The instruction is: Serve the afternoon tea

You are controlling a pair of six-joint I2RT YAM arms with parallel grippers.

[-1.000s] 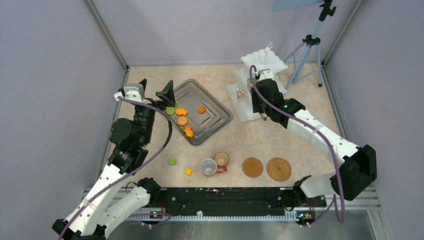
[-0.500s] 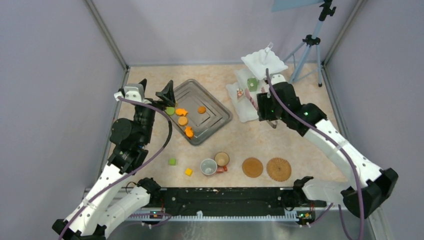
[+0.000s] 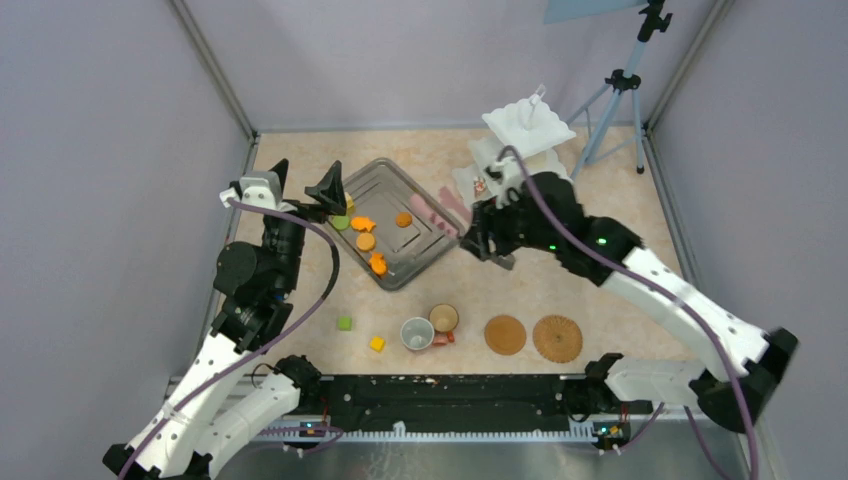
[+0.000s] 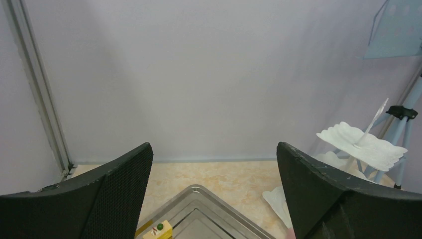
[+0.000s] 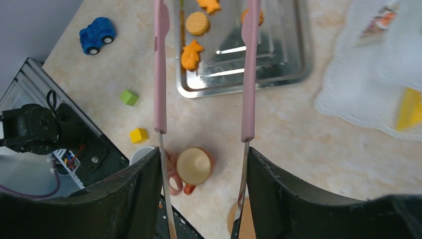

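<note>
My right gripper (image 5: 203,152) is shut on the pink tongs (image 5: 160,74), whose two arms stand spread and empty. Their tips hang over the right corner of the steel tray (image 3: 432,238). Several orange pastries (image 3: 366,241) and a green round (image 3: 341,222) lie on the tray. A yellow cake slice (image 4: 158,230) shows at its left corner. The white three-tier stand (image 3: 528,125) rises at the back right, with a yellow wedge (image 5: 410,107) on a tier. Two cups (image 3: 416,333) and two woven mats (image 3: 505,335) sit near the front. My left gripper (image 3: 305,180) is open above the tray's left corner.
A green cube (image 3: 344,323) and a yellow cube (image 3: 377,343) lie left of the cups. A blue toy car (image 5: 97,34) sits left of the tray. A tripod (image 3: 620,90) stands at the back right corner. Walls close in left, back and right.
My right arm has swung left from the stand toward the tray, carrying the tongs, whose arms have spread wider. My left arm has shifted slightly.
</note>
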